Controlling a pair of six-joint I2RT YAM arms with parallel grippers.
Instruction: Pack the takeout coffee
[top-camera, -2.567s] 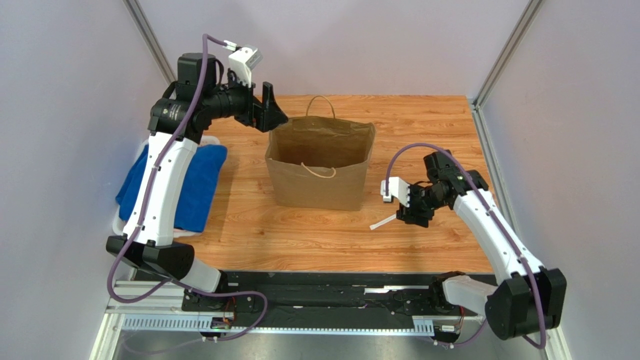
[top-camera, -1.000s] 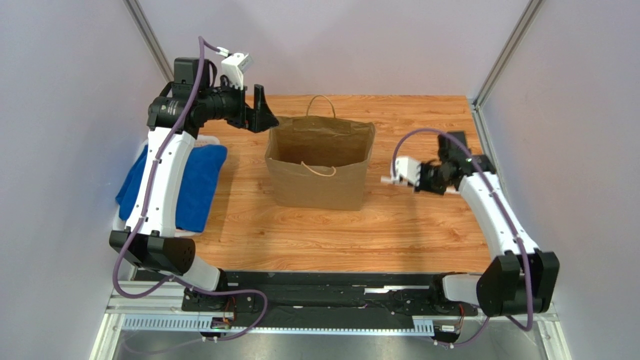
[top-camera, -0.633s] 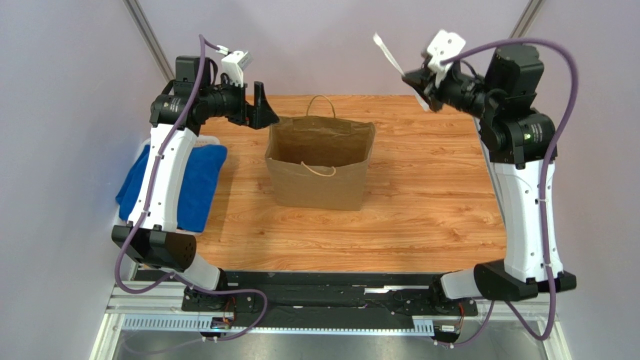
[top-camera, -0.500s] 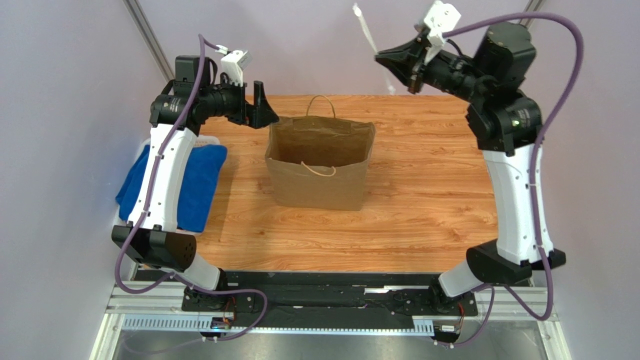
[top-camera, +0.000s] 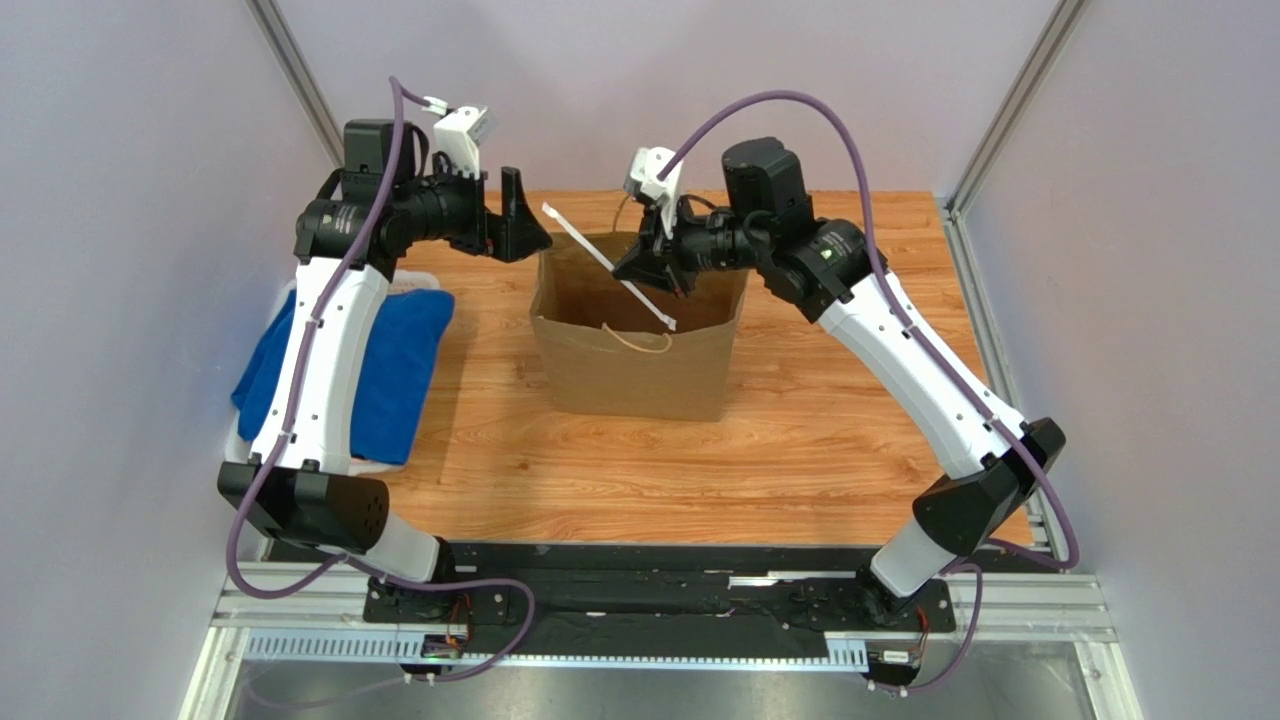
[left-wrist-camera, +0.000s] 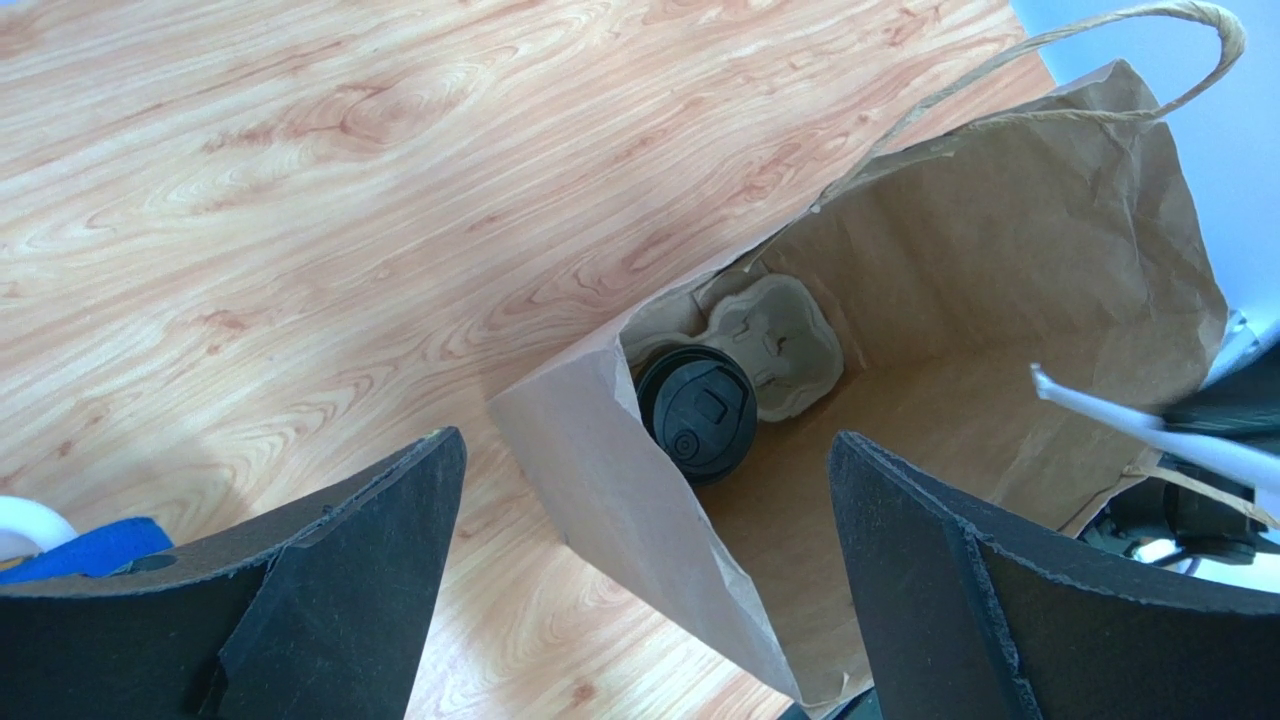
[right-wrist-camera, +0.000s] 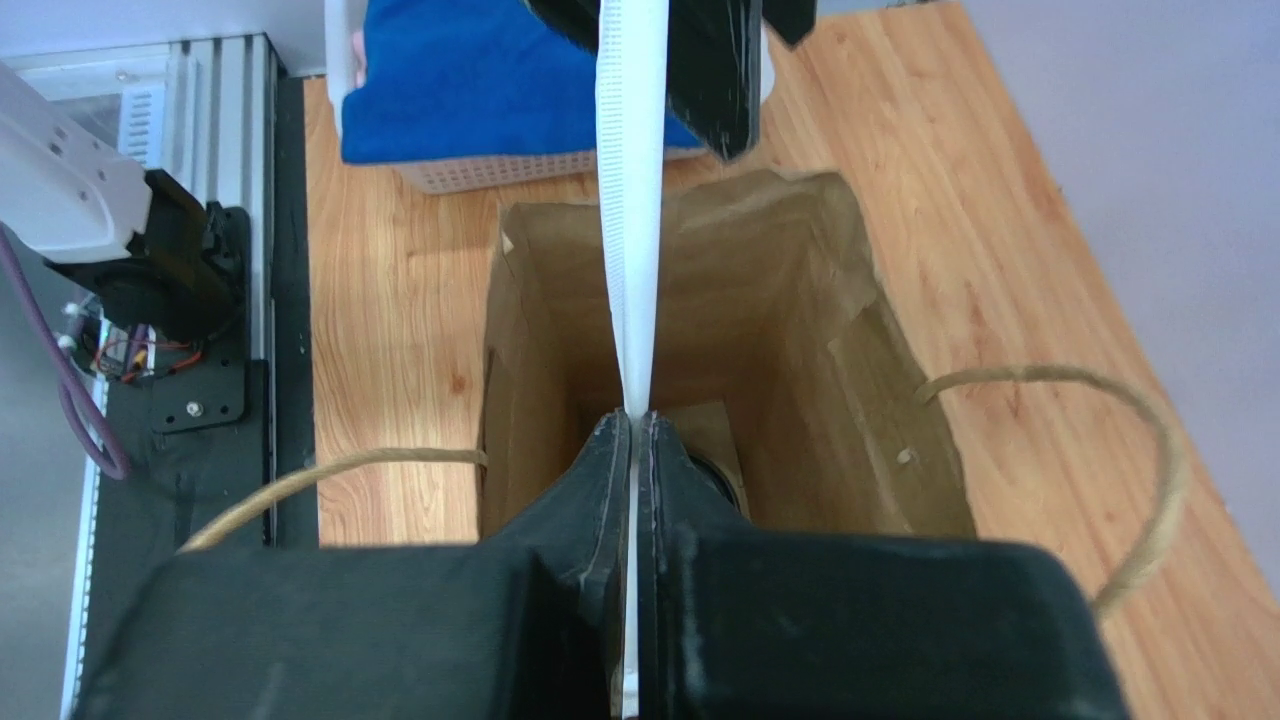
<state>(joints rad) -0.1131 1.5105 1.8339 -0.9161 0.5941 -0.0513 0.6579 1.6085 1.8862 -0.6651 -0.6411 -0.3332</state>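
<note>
The takeout coffee shows only as a round black lid (left-wrist-camera: 696, 413), deep inside the open brown paper bag (top-camera: 631, 368). It sits beside a beige pulp cup tray (left-wrist-camera: 774, 345). My right gripper (top-camera: 649, 267) hangs over the bag's mouth, shut on a long white wrapped straw (top-camera: 594, 255) that slants across the opening. In the right wrist view the straw (right-wrist-camera: 631, 195) runs up from the pressed-together fingertips of the right gripper (right-wrist-camera: 631, 417). My left gripper (top-camera: 519, 225) hovers open at the bag's back-left corner. In the left wrist view the left gripper (left-wrist-camera: 646, 438) holds nothing, and its jaws frame the bag's rim.
A white basket with a blue cloth (top-camera: 383, 375) stands left of the bag. The bag's string handles (top-camera: 639, 342) droop at front and back. A black rail (top-camera: 661, 578) with the arm bases lines the table's near edge. Grey walls close in on both sides.
My right arm has swung down from high at the back right to above the bag's mouth, carrying the straw. The left arm has barely moved and stays open.
</note>
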